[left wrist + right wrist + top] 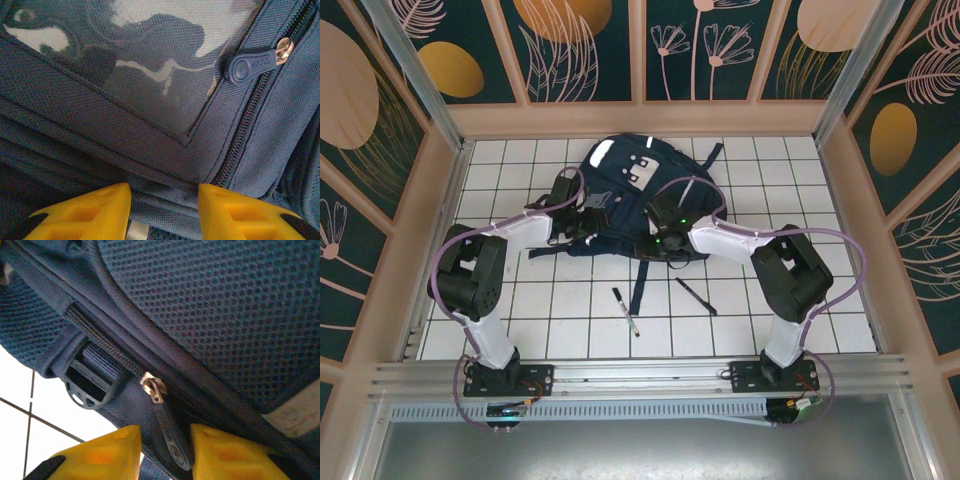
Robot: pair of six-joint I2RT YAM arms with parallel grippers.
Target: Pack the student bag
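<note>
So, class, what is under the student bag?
The student bag lies on the white tiled table, and a dark strap trails out from its near edge. Anything else beneath the bag is covered by its fabric.

Arms (525,232): white covers, black joints, purple cables (440,262); yellow tool fingers (235,212).
</note>
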